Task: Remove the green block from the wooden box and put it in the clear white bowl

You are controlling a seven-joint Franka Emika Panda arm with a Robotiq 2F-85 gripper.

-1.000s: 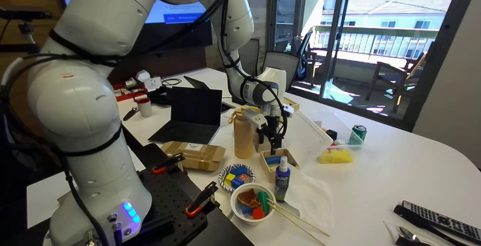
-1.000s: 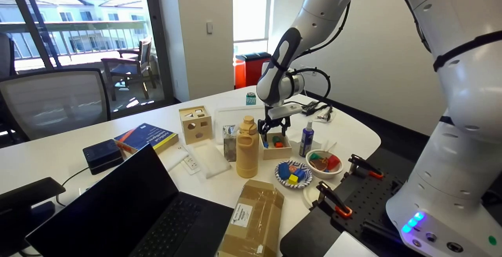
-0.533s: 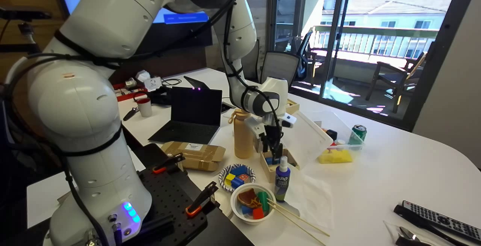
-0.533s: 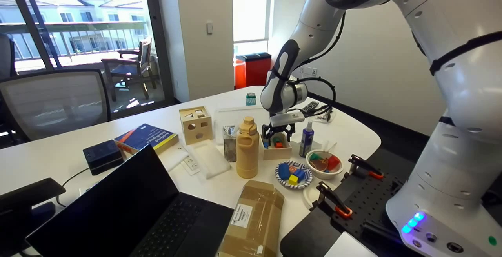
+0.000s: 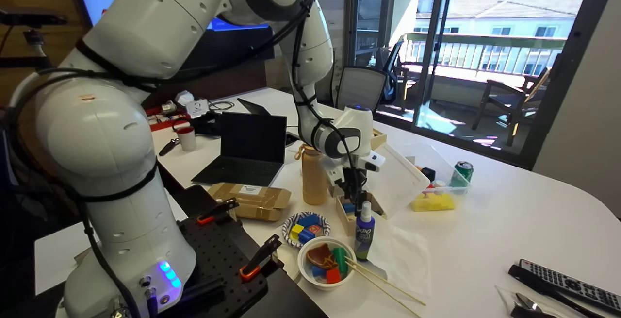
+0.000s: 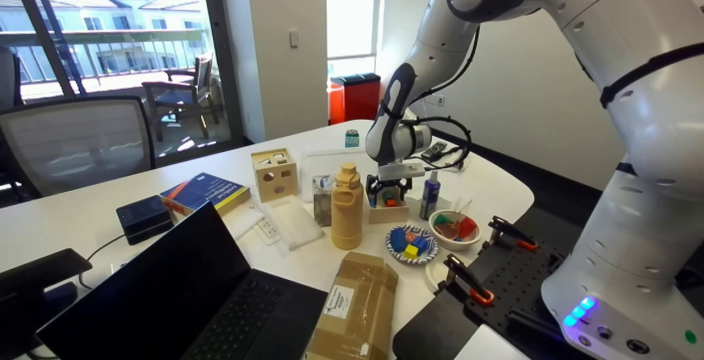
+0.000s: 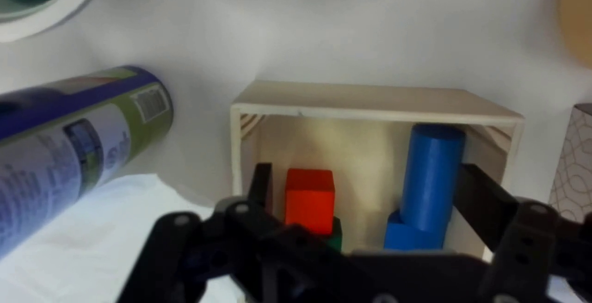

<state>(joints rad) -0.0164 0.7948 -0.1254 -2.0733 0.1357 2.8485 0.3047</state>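
Though blurry, label (image 7: 51,166) beside wooden box (image 7: 365,98).

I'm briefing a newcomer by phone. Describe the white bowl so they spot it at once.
On the white table, find the purple spray bottle. The white bowl stands beside it, toward the robot's base. Unlike the neighbouring patterned bowl, its rim is plain.

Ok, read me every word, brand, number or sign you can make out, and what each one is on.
"Artificial Intelligence": on the blue book, in an exterior view.
Spray bottle: lettering too blurred to read for certain; no digits legible at its barcode.
Cardboard package: print on its white label too small.
Green can: markings too small.
Remote: button marks too small.
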